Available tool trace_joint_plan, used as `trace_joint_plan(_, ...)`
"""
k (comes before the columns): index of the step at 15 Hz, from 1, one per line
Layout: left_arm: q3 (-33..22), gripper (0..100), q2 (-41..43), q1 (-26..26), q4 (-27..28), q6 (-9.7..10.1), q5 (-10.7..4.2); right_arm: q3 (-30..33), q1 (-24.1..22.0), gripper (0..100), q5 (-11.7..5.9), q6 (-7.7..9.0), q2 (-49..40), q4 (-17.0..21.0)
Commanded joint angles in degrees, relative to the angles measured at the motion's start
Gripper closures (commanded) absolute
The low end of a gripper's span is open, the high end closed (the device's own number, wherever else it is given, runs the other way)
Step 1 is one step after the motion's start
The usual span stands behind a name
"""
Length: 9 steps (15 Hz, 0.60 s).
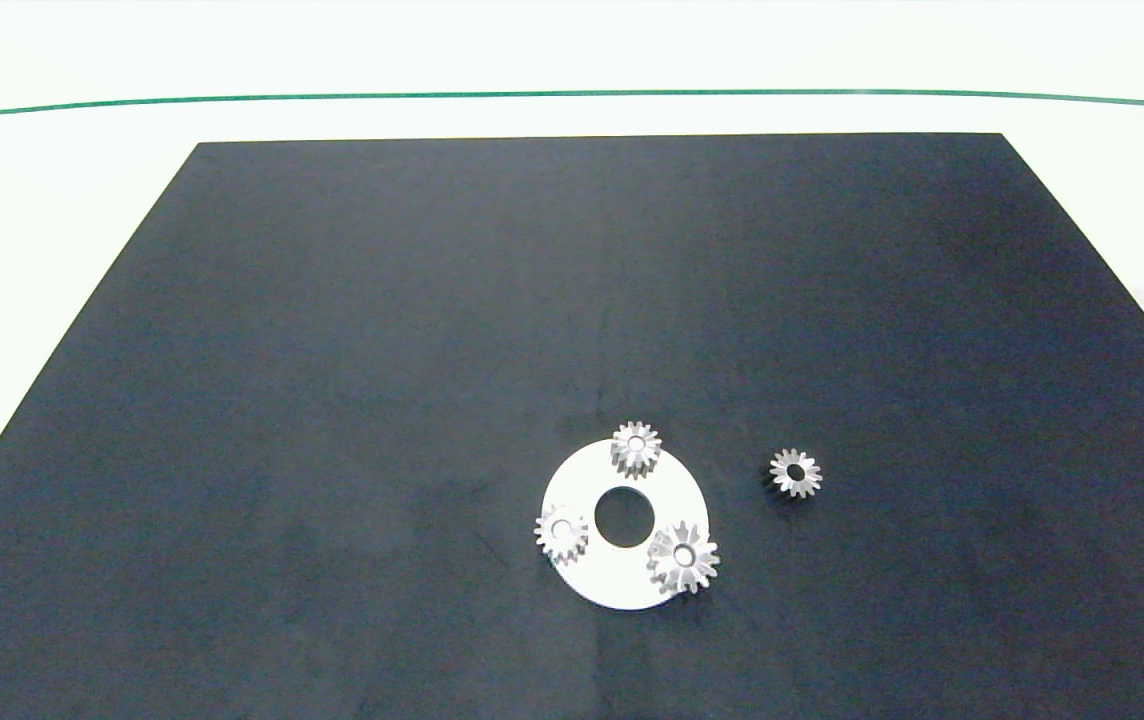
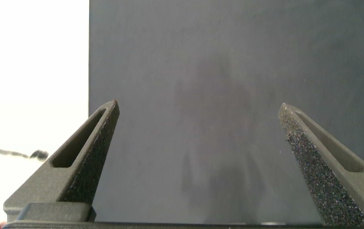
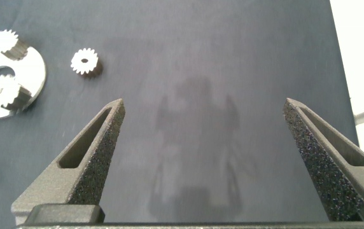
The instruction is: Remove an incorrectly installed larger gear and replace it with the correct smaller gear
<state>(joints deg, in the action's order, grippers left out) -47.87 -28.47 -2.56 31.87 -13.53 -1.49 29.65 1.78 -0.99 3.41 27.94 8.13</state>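
Note:
A white round disc [image 1: 587,575] with a centre hole lies on the black mat, carrying three silver gears. The larger gear [image 1: 683,558], star-like with long teeth, sits on the disc's near right edge. Two small gears [image 1: 635,447] [image 1: 561,533] sit at its far edge and its left edge. The smaller gear [image 1: 796,472] lies loose on the mat to the right of the disc. My right gripper [image 3: 204,102] hangs open over bare mat, with the loose smaller gear [image 3: 85,62] and the disc [image 3: 34,71] off to one side. My left gripper [image 2: 198,107] is open above bare mat. Neither arm shows in the head view.
The black mat [image 1: 332,350] covers most of a white table [image 1: 52,200]. A thin green line [image 1: 572,94] runs across the table beyond the mat's far edge. In the left wrist view the mat's edge [image 2: 89,63] meets white table.

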Motion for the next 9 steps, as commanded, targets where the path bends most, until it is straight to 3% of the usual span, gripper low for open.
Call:
trace_joint_plan(1, -21.56, 0, -20.58, -1.40, 14.45, -0.97, -0.27, 10.08, 5.52, 0, -0.07, 2.83, 20.84, 0.22)
trace_joint_plan(4, -24.73, 0, -22.51, -1.40, 14.36, -1.67, -0.45, 15.00, 14.57, 0, -0.68, 3.00, 29.80, 0.75)
trace_joint_plan(6, -26.66, 0, -22.42, -1.57, 14.54, -1.32, -0.45, 21.15, 22.39, 0, -0.86, 3.97, 37.10, 4.61)
trace_joint_plan(7, -26.66, 0, -22.16, -1.57, 14.54, -1.32, -0.45, 23.97, 27.14, 0, -2.26, 4.67, 40.17, 7.51)
trace_joint_plan(9, -26.66, 0, -21.90, -1.66, 14.54, -1.32, -0.53, 28.10, 36.80, 0, -8.94, 4.85, 47.82, 9.36)
